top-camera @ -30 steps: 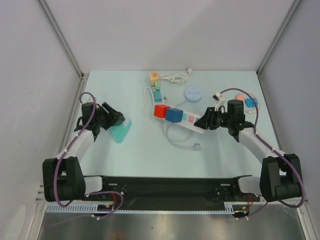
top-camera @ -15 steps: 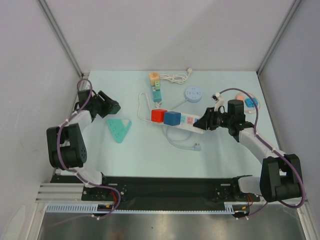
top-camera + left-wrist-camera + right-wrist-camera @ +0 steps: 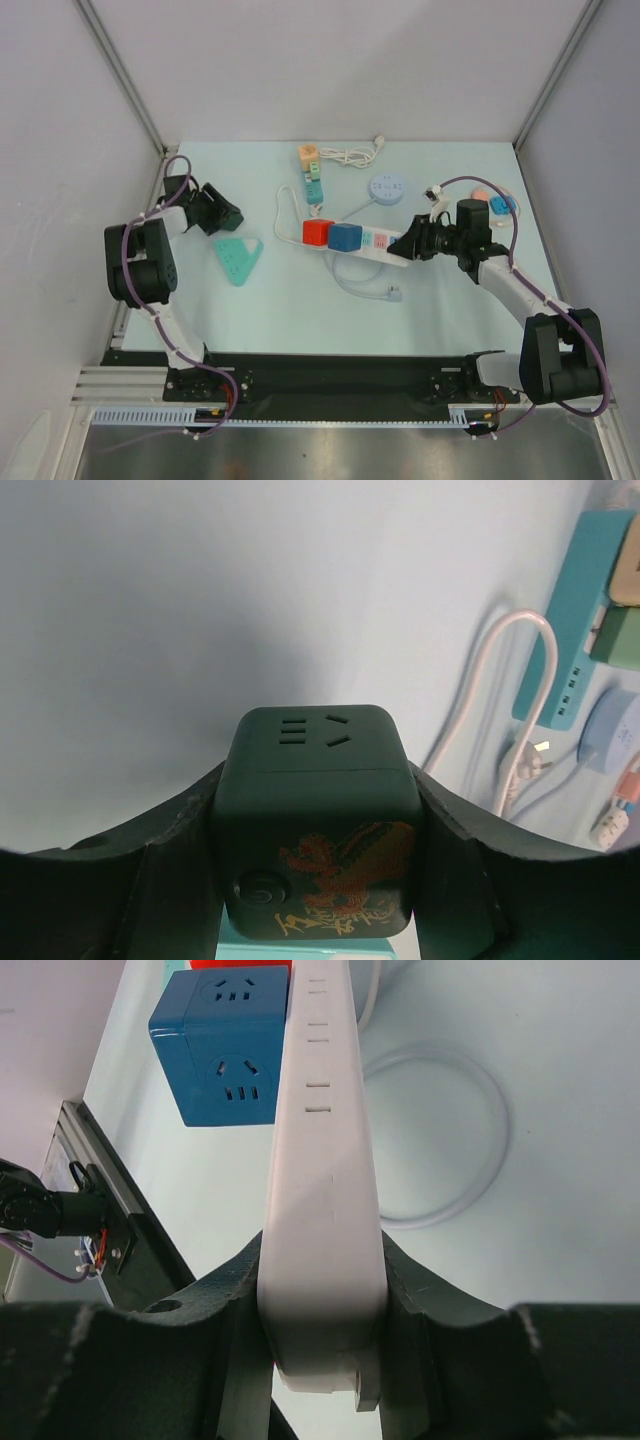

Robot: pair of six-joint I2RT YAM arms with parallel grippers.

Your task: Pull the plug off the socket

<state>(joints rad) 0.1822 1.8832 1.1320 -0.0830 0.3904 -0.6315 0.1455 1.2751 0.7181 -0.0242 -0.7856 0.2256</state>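
over the pale table (image 3: 280, 312), left claw (image 3: 315, 815) opens around a dark cube (image 3: 315, 748), right claw (image 3: 321, 1260) grips the white strip (image 3: 316, 1140).

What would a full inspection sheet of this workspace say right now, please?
Surface: pale blue table, nothing spilled.
Job's things: dark green cube plug in the left gripper, apart from the teal triangular socket.
Clutter: red cube and blue cube on the white power strip; round blue socket; orange-and-teal strip.
Grippers: left gripper opening around the cube plug; right gripper shut on the power strip's end.
Cables: white cord looping beside the strip, ending in a loose plug; coiled white cable at the far edge.
Surroundings: plain pale walls; nothing else seen.
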